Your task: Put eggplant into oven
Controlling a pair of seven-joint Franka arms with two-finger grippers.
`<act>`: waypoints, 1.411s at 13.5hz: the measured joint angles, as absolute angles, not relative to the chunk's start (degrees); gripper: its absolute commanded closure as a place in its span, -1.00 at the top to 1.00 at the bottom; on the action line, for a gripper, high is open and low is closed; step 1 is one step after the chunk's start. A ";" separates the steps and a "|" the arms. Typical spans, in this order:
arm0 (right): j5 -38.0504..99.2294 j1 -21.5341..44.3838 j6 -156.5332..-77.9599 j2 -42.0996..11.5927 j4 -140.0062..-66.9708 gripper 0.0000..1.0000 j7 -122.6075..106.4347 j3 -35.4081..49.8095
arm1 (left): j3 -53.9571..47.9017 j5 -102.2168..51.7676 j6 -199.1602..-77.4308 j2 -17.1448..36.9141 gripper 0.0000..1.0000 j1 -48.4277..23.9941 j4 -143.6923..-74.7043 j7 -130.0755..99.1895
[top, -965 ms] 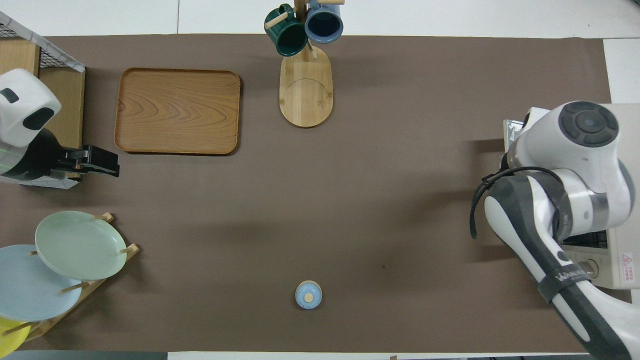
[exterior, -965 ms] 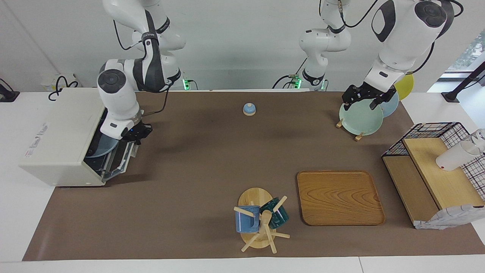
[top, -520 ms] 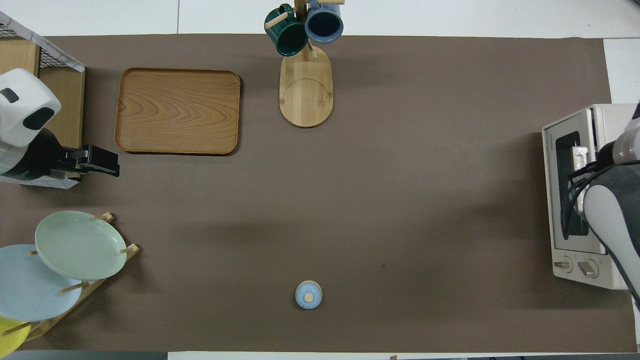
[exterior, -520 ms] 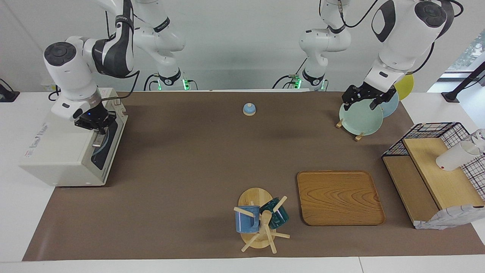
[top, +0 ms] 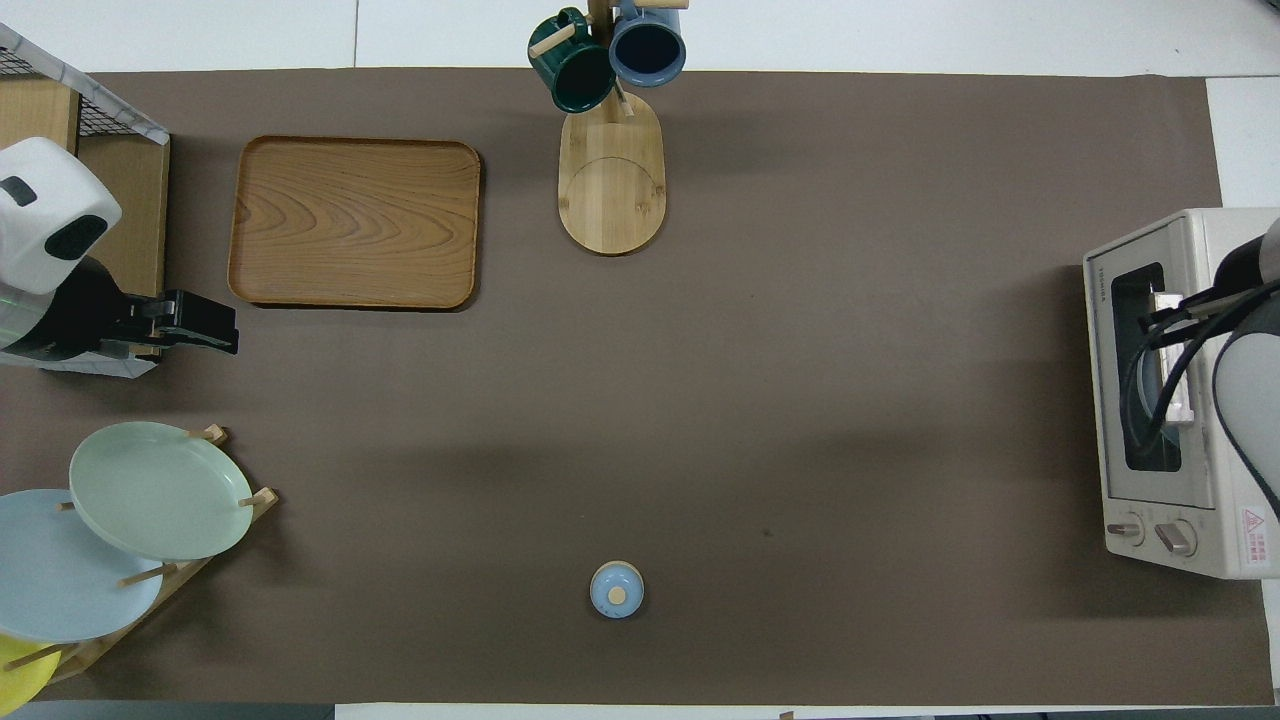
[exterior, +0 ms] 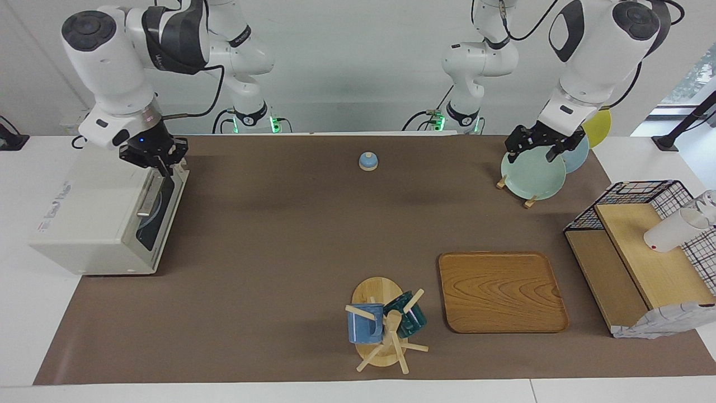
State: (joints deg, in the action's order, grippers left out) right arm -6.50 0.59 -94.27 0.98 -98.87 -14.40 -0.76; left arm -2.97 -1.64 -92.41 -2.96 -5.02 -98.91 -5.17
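The boxy cream oven stood at the right arm's end, its dark glass door shut; the eggplant could not be seen. The right gripper hovered over the door's top edge, fingers unclear. The left gripper waited, spread, above the round pale-green plate.

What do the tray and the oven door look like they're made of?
The tray looks like wood with a smooth, satin finish: clear wavy grain shows. The oven door looks like dark glass in a cream, probably painted metal frame, with a metal bar handle.
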 measured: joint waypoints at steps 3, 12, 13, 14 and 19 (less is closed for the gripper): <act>-4.35 0.15 -93.74 0.00 -97.95 1.00 -12.69 -1.03 | -2.97 -1.64 -92.41 -2.96 1.00 -5.02 -98.91 -5.17; -3.71 1.36 -90.33 -1.38 -95.18 1.00 -7.22 -1.60 | -2.97 -1.64 -92.41 -2.96 1.00 -5.02 -98.91 -5.17; -3.67 1.36 -90.32 -1.38 -95.12 1.00 -7.22 -1.66 | -2.97 -1.64 -92.41 -2.96 1.00 -5.02 -98.91 -5.17; -3.63 1.38 -90.32 -1.38 -95.00 1.00 -7.22 -1.66 | -2.97 -1.64 -92.41 -2.96 1.00 -5.02 -98.91 -5.17; -3.57 1.41 -90.32 -1.34 -94.48 1.00 -7.22 -1.66 | -2.97 -1.64 -92.41 -2.96 1.00 -5.02 -98.91 -5.17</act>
State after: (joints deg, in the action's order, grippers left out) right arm -3.57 1.41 -90.32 -1.34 -94.48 -7.22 -1.66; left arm -2.97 -1.64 -92.41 -2.96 -5.02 -98.91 -5.17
